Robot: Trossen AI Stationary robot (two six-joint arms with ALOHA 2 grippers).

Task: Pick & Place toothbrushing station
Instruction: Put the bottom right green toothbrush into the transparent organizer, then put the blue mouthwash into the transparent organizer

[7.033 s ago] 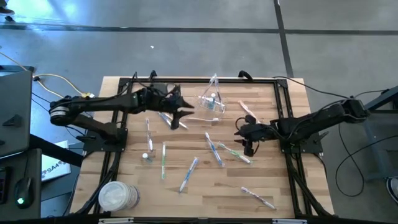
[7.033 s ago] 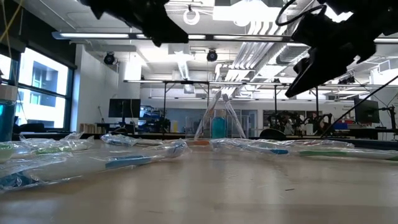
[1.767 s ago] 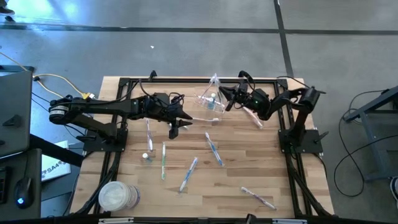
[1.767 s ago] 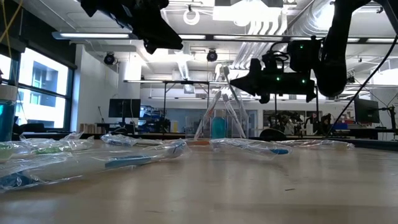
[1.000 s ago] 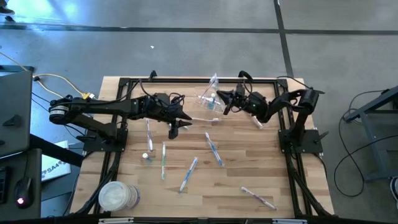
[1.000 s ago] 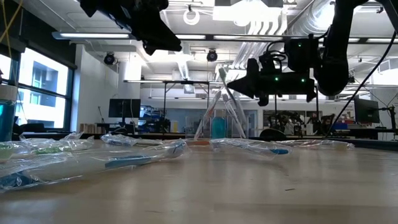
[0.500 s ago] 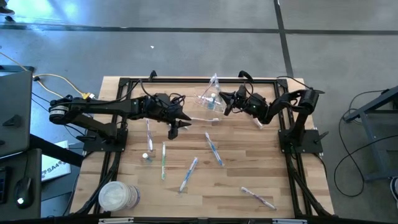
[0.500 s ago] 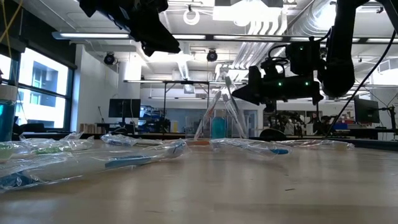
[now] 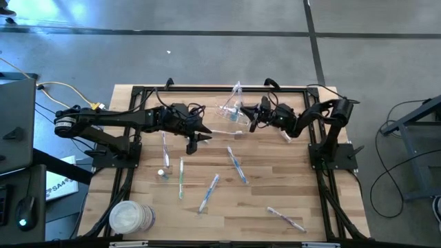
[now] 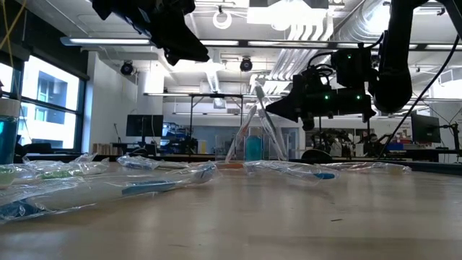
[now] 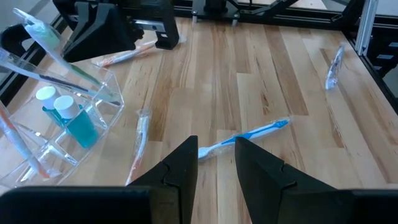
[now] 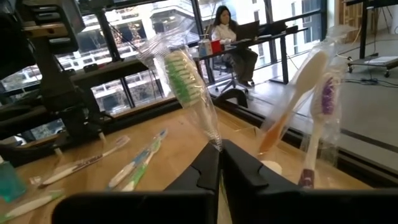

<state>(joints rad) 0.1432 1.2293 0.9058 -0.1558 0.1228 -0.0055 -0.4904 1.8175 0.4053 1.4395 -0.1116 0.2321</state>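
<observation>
The clear plastic cup point(image 9: 233, 110) stands at the table's far middle. It holds white-capped blue tubes point(image 11: 62, 109) and some toothbrushes leaning on its rim. My right gripper point(image 9: 251, 117) is just right of the cup, shut on a wrapped green toothbrush point(image 12: 186, 81) with its head up. My left gripper point(image 9: 196, 134) hovers open to the cup's left, above the table, with nothing between its fingers point(image 11: 186, 168). Several wrapped toothbrushes point(image 9: 236, 165) lie flat on the wood. My right gripper pinches the green toothbrush's wrapped handle point(image 12: 214, 142) between its two fingers point(image 12: 205, 171). The fingers come level from the table's right and lie across the handle. The brush stands tilted, head point(image 10: 258, 90) up; its lower part slants down to the cup's rim point(image 11: 115, 99), touching or not I cannot tell.
A round tub with a white lid sits at the near left corner. A small tube point(image 9: 162, 172) stands near a green toothbrush point(image 9: 180, 176). A pink toothbrush point(image 9: 279, 127) lies under my right arm. Black frame rails point(image 9: 138, 93) run along the table's edges.
My right gripper has picked the green toothbrush up from the table and brought it to the cup. My left arm has kept still.
</observation>
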